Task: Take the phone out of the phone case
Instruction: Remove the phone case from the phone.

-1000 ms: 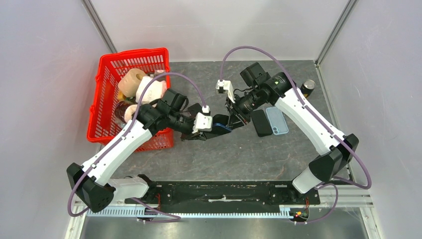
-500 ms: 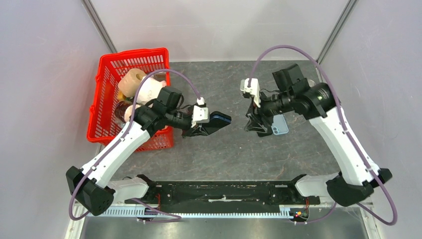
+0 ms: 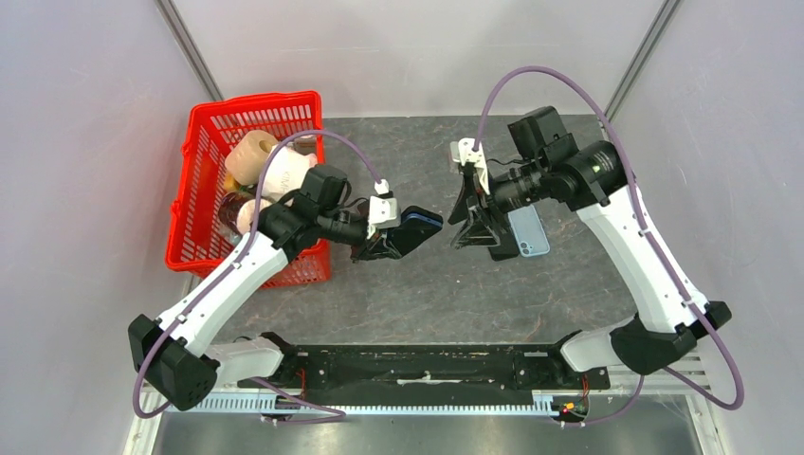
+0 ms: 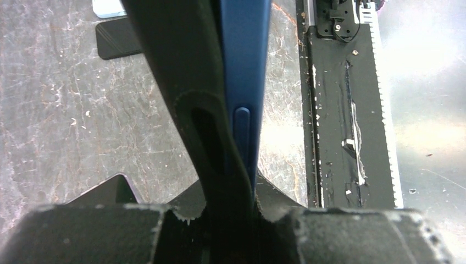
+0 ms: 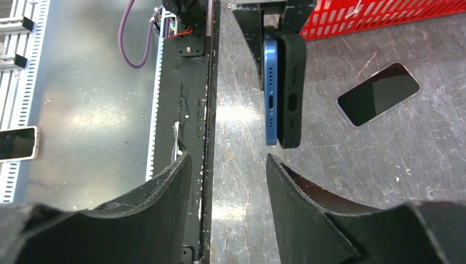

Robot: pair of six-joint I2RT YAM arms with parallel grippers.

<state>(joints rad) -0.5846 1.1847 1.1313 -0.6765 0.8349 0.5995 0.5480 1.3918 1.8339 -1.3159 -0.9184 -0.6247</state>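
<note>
A blue phone [image 3: 427,222] is partly out of a black phone case [image 3: 410,237], held above the table by my left gripper [image 3: 391,239], which is shut on both. In the left wrist view the phone's blue edge [image 4: 244,82] runs along the black case [image 4: 176,71], both pinched at my left gripper [image 4: 233,201]. My right gripper [image 3: 466,226] hangs open just right of the phone's free end, apart from it. From the right wrist, the phone [image 5: 270,82] and case [image 5: 291,82] stand on edge beyond my open right gripper [image 5: 228,165], nothing between the fingers.
A black phone [image 3: 502,248] and a light blue phone [image 3: 533,233] lie on the table under my right arm. Another phone shows near the red basket in the right wrist view. The red basket [image 3: 201,161] with rolls stands at the left.
My right gripper has let go of the phone's end, opened and drawn back to the right. My left gripper keeps its hold and has lifted the phone slightly.
</note>
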